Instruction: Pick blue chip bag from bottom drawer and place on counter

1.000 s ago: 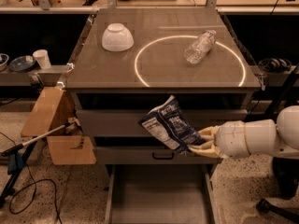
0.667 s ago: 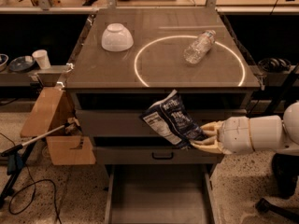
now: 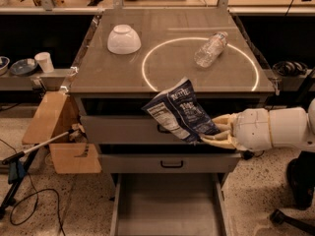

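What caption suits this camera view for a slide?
Gripper holds blue chip bag above open bottom drawer, beside counter edge.

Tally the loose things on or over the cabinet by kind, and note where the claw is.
white bowl: 1, on the counter.
clear bottle: 1, lying on the counter.
blue chip bag: 1, gripped by the claw in front of the upper drawers.
Total: 3.

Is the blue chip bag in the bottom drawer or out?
Out. The gripper, at right, holds the blue chip bag aloft before the upper drawers; the open bottom drawer shows bare floor.
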